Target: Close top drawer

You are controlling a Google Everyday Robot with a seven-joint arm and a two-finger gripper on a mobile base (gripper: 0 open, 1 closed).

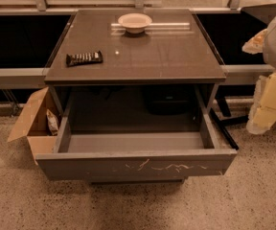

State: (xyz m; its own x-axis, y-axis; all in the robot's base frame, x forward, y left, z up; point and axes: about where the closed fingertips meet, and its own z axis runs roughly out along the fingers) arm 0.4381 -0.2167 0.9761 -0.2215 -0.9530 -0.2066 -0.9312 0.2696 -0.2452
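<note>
The top drawer is pulled far out of the dark-grey cabinet. Its flat, handle-less front faces me and carries pale squiggly scratch marks right of centre. Its inside looks empty. My arm comes in at the right edge, and the pale yellowish gripper hangs to the right of the drawer's right side wall, apart from it and above the floor.
On the cabinet top stand a white bowl at the back and a dark snack packet at the left. An open cardboard box with a packet inside sits on the floor against the cabinet's left side. Speckled floor lies in front.
</note>
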